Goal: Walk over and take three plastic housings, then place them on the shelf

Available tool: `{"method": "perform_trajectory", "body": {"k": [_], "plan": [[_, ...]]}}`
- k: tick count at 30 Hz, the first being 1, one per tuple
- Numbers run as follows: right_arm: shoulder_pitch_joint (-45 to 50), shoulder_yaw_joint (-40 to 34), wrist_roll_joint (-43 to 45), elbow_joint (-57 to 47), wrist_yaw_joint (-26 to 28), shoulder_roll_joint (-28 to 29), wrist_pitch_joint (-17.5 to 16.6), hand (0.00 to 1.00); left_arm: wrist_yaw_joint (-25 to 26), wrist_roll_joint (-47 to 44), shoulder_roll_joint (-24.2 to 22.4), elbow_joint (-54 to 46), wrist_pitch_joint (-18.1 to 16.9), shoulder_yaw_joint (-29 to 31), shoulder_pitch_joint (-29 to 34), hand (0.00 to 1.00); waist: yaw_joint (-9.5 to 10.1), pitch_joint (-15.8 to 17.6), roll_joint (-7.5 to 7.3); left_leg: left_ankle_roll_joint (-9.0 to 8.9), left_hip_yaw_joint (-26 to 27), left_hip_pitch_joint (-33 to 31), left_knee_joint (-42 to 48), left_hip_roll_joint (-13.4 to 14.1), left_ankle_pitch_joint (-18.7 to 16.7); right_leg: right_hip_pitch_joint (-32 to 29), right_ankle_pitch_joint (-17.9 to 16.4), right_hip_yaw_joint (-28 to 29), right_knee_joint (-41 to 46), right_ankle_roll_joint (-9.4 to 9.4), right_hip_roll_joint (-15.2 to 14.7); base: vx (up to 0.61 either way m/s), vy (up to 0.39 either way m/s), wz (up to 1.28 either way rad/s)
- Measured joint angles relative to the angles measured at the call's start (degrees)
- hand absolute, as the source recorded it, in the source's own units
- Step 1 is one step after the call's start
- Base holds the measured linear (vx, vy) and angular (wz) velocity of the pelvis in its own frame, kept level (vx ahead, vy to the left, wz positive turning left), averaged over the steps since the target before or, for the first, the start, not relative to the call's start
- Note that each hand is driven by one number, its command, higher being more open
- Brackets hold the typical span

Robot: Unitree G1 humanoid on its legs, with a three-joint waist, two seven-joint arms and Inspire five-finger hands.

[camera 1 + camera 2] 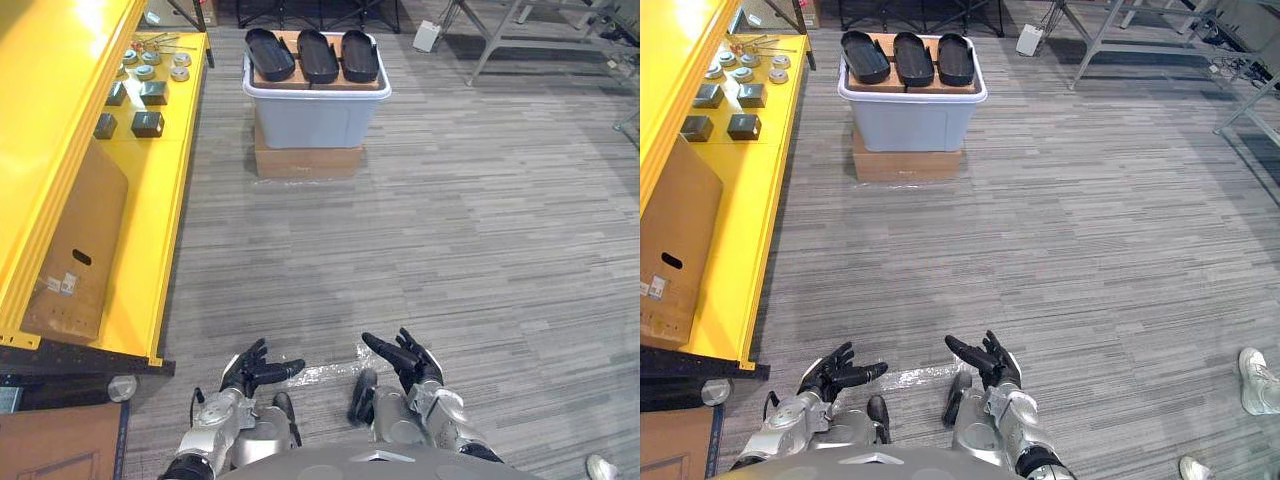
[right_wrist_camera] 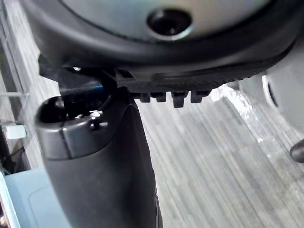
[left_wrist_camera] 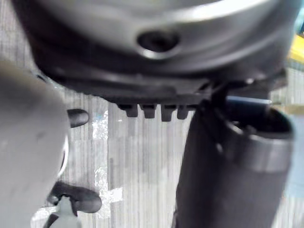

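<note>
Three black plastic housings (image 1: 318, 55) lie side by side on top of a grey-blue bin (image 1: 315, 110) far ahead across the floor. The yellow shelf (image 1: 150, 200) runs along the left side. My left hand (image 1: 255, 368) and my right hand (image 1: 405, 360) hang low in front of me, both open with relaxed fingers and holding nothing. In the wrist views, the left thumb (image 3: 232, 156) and the right thumb (image 2: 99, 156) stand out over bare floor.
The bin rests on a cardboard box (image 1: 308, 160). On the shelf lie small black blocks (image 1: 147, 123), round metal parts (image 1: 150, 65) and a folded cardboard sheet (image 1: 80, 250). Metal table legs (image 1: 500, 35) stand at the back right. A person's shoe (image 1: 1260, 380) shows at the right.
</note>
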Motion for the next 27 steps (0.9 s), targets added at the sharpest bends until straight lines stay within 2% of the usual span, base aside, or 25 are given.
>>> {"method": "perform_trajectory", "body": {"k": [1, 2, 3, 4, 5, 6, 7, 8, 9, 10, 11, 12, 13, 14, 15, 16, 17, 18, 19, 20, 21, 22, 24, 26, 27], "plan": [[0.35, -0.06, 0.00, -0.27, -0.05, -0.10, -0.04, 1.00, -0.02, -0.05, 0.00, -0.31, -0.01, -0.17, 0.17, 1.00, -0.05, -0.03, -0.17, -0.40, 0.01, 0.34, 1.20, 0.00, -1.04, 0.13, 0.00, 0.13, -0.77, -0.02, -0.10, 0.23, -0.105, -0.01], [1.22, -0.08, 0.02, -0.32, 0.07, -0.30, -0.17, 1.00, -0.04, -0.14, 0.06, -0.57, -0.01, -0.44, 0.22, 1.00, -0.05, -0.25, -0.45, -1.58, 0.01, 0.89, 3.49, 0.08, -3.35, 0.86, -0.16, 0.84, -1.50, -0.59, -0.02, 0.26, -0.176, 0.07], [1.50, -0.09, 0.04, -0.36, 0.28, -0.67, -0.18, 1.00, 0.13, -1.56, -0.15, -1.06, 0.01, -0.56, 0.28, 1.00, -0.23, -0.64, 0.24, -2.70, -0.45, 0.71, 6.80, 1.32, -6.27, 1.03, 2.00, 1.48, -0.12, -3.39, 0.64, 0.26, -0.201, 0.07], [1.54, -0.07, -0.07, -0.36, 0.28, -1.07, -0.10, 1.00, 0.22, -2.64, -0.32, -1.34, 0.02, -0.84, 0.35, 1.00, -0.26, -1.01, 1.15, -3.53, -0.55, 0.64, 8.17, 2.52, -7.61, 1.06, 1.93, 1.20, 0.93, -3.70, 1.39, 0.29, -0.226, 0.02], [1.94, -0.06, -0.20, -0.36, 0.28, -1.72, 0.31, 1.00, 0.42, -3.84, -0.68, -1.86, 0.03, -1.22, 0.78, 1.00, -0.09, -2.01, 2.77, -4.86, -0.45, 0.78, 9.40, 4.55, -9.16, 1.50, 1.53, 0.43, 1.58, -4.26, 2.90, 0.38, -0.180, -0.01], [1.90, -0.02, -2.34, -0.07, 0.31, -3.11, 0.59, 1.00, 0.52, -5.48, -0.73, -2.81, -0.05, -0.69, 2.12, 1.00, -0.03, -3.62, 4.56, -6.67, -0.67, -1.44, 17.19, 8.28, -9.60, 3.24, 0.24, -0.26, 0.55, -5.73, 5.60, 0.48, -0.223, -0.03], [1.65, -0.03, -2.81, 0.51, 0.24, -3.94, 0.64, 1.00, 0.45, -6.88, -1.10, -3.09, -0.04, -0.73, 1.78, 1.00, -0.09, -3.19, 5.33, -6.77, -0.92, -5.52, 27.73, 11.06, -7.67, 5.03, -0.46, -0.48, -0.35, -6.44, 6.79, 0.51, -0.229, 0.03], [1.47, 0.00, -3.02, 0.44, 0.27, -4.75, 0.65, 1.00, 0.42, -7.39, -1.66, -3.38, -0.03, -0.66, 1.63, 1.00, 0.08, -2.50, 6.18, -5.94, -2.77, -10.14, 38.07, 13.29, -4.61, 7.91, -0.61, -0.65, -2.27, -7.21, 7.99, 0.50, -0.243, -0.04], [1.52, -0.14, -4.21, 0.53, 0.19, -5.41, 0.74, 1.00, 0.31, -8.94, -2.55, -4.03, -0.09, -0.23, 2.16, 1.00, 0.21, -1.87, 6.01, -6.37, -5.61, -13.83, 44.55, 12.70, -5.23, 11.16, -0.97, -0.59, -3.61, -7.69, 8.37, 0.43, -0.176, -0.06], [1.51, -0.15, -4.67, 0.54, 0.12, -5.76, 0.77, 1.00, 0.11, -9.53, -2.65, -4.85, 0.00, 0.01, 2.23, 1.00, 0.30, -1.88, 6.06, -6.62, -6.29, -15.22, 44.90, 11.70, -5.77, 12.57, -1.20, -0.49, -3.99, -7.96, 8.29, 0.45, -0.116, -0.19], [1.22, -0.66, -6.95, 0.53, -0.24, -6.22, 0.76, 1.00, -0.27, -11.20, -2.72, -6.12, 0.15, 0.33, 2.36, 1.00, 0.82, -1.86, 6.05, -6.92, -6.77, -17.05, 41.43, 8.97, -6.28, 15.38, -1.17, 0.03, -5.34, -7.96, 8.22, 0.43, -0.067, -0.41], [0.60, -0.61, -8.99, 0.55, -0.82, -6.84, 0.73, 1.00, -0.83, -11.93, -3.19, -6.86, 0.17, 1.10, 2.47, 1.00, 1.94, -1.72, 5.90, -6.74, -6.66, -17.64, 33.02, 6.24, -6.11, 17.31, -1.17, 1.32, -6.18, -7.97, 7.94, 0.42, -0.039, -0.51], [0.09, -0.54, -9.08, 0.66, -0.91, -7.07, 0.73, 1.00, -1.07, -12.36, -3.59, -7.16, 0.16, 1.68, 2.50, 1.00, 2.44, -1.65, 5.80, -6.65, -6.66, -17.84, 27.90, 4.78, -5.70, 18.27, -1.17, 1.94, -6.73, -7.97, 7.78, 0.39, 0.011, -0.53], [-0.82, -0.58, -8.97, 1.00, -1.00, -7.16, 0.71, 1.00, -1.38, -14.16, -4.14, -7.52, 0.16, 2.32, 2.70, 1.00, 2.95, -1.63, 5.79, -6.71, -7.04, -18.35, 19.07, 2.77, -3.24, 19.47, -1.17, 2.69, -7.64, -7.95, 7.72, 0.38, 0.059, -0.51], [-2.03, -0.59, -8.96, 1.37, -1.44, -7.33, 0.52, 1.00, -1.84, -16.11, -4.63, -8.61, 0.14, 2.44, 3.45, 1.00, 3.52, -1.03, 6.11, -6.82, -8.73, -18.15, 7.32, 0.97, 2.88, 21.31, -1.34, 3.70, -8.75, -7.67, 8.04, 0.45, 0.114, -0.64], [-2.92, -0.56, -8.96, 1.52, -2.09, -7.85, 0.47, 1.00, -2.97, -16.57, -4.95, -9.47, 0.11, 2.41, 4.22, 1.00, 4.16, -0.49, 6.88, -7.47, -10.47, -18.44, 0.89, 0.75, 8.60, 23.49, -2.36, 4.96, -9.86, -6.14, 8.77, 0.37, 0.140, -0.62], [-3.00, -0.54, -8.96, 1.52, -2.25, -7.89, 0.45, 1.00, -3.65, -17.28, -4.99, -9.59, -0.03, 2.49, 4.51, 1.00, 4.57, -0.26, 7.34, -7.56, -10.94, -18.44, -0.51, 1.08, 10.05, 24.53, -3.57, 5.79, -9.99, -5.14, 9.09, 0.38, 0.207, -0.60], [-2.87, -0.35, -8.89, 1.77, -2.64, -7.78, 0.48, 1.00, -4.53, -17.78, -4.73, -9.58, -0.14, 2.62, 4.73, 1.00, 5.26, -0.30, 8.09, -5.74, -10.68, -18.24, -0.01, 2.08, 13.96, 26.97, -7.38, 6.34, -9.79, -3.35, 9.51, 0.30, 0.195, -0.41], [-3.06, -0.02, -8.84, 2.06, -2.87, -7.44, 0.49, 1.00, -4.76, -17.90, -4.54, -9.55, -0.15, 3.11, 4.70, 1.00, 5.57, -0.29, 7.76, -4.45, -9.89, -18.07, 1.29, 1.80, 16.20, 27.64, -9.00, 6.51, -9.44, -2.87, 8.72, 0.37, 0.233, -0.32], [-3.42, 0.13, -8.44, 2.12, -2.92, -6.84, 0.46, 1.00, -4.76, -17.68, -4.34, -9.64, -0.20, 3.88, 4.03, 1.00, 5.92, 0.10, 4.91, -2.81, -8.44, -18.31, 3.48, -0.20, 15.49, 27.69, -11.83, 6.48, -7.79, -2.98, 6.05, 0.37, 0.185, -0.12], [-3.53, 0.01, -6.23, 2.18, -2.15, -6.92, 0.46, 1.00, -4.81, -17.21, -3.35, -10.03, -0.24, 4.61, 3.32, 1.00, 5.89, 0.29, 2.78, -0.35, -7.65, -18.22, 4.27, -2.47, 13.67, 26.56, -12.50, 6.45, -3.83, -2.88, 3.33, 0.38, 0.162, -0.08], [-3.54, -0.16, -5.69, 2.58, -2.04, -6.96, 0.45, 1.00, -4.67, -17.13, -3.34, -9.98, -0.24, 4.67, 3.20, 1.00, 5.78, 0.38, 2.35, 0.38, -7.14, -17.57, 3.92, -3.29, 13.21, 25.17, -12.25, 6.36, 0.25, -2.46, 2.20, 0.41, 0.160, -0.09], [-3.51, -1.38, -0.02, 2.70, -0.76, -6.29, 0.44, 1.00, -3.50, -16.72, -3.37, -9.92, -0.22, 4.51, 3.64, 1.00, 5.26, 0.43, 1.70, 1.93, -6.11, -11.07, -1.31, -6.12, 12.17, 15.66, -10.35, 3.90, 24.32, -2.00, -5.15, 0.44, 0.203, -0.11], [-2.14, -1.77, 1.11, 2.42, 0.42, -4.82, 0.32, 1.00, -2.47, -16.74, -2.37, -9.96, -0.24, 3.88, 4.39, 1.00, 4.40, 0.17, 2.21, 2.78, -6.82, -6.74, -2.92, -6.41, 11.02, 12.58, -11.67, 1.03, 30.07, -2.49, -6.26, 0.42, 0.122, 0.12], [-1.17, -1.63, 1.05, 2.08, 0.78, -3.86, 0.23, 1.00, -2.00, -16.79, -1.95, -9.98, -0.25, 3.43, 4.21, 1.00, 4.29, -0.11, 2.22, 2.95, -7.28, -5.09, -3.15, -6.18, 10.31, 11.21, -12.68, -1.24, 26.75, -1.89, -5.60, 0.45, 0.065, 0.22]]}}
